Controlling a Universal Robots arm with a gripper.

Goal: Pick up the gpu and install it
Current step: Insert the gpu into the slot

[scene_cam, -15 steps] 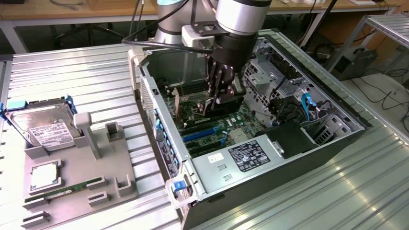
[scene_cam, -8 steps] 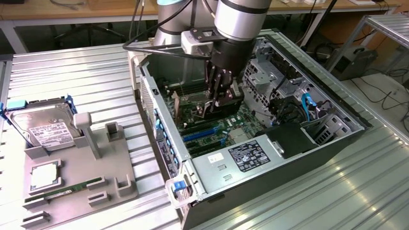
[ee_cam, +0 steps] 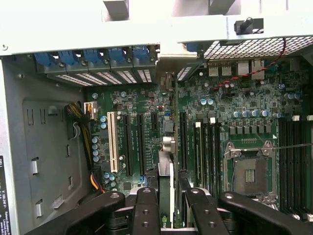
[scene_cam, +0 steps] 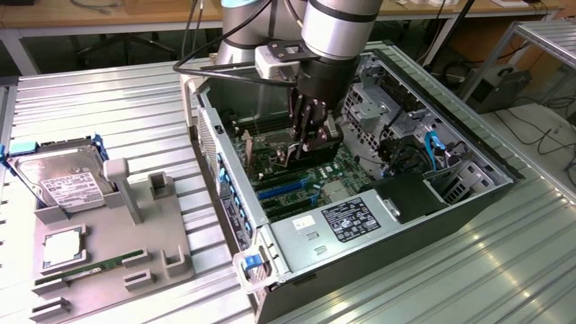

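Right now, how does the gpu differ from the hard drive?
The gpu is black and is held on edge in the gripper inside the computer case. The hard drive is silver with a white label and leans tilted in the grey holder outside the case. Both are flat, rectangular parts.

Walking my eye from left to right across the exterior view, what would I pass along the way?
hard drive → grey post of the parts holder → perforated side wall of the open computer case → tool shut on the gpu inside the case → blue cable → metal table
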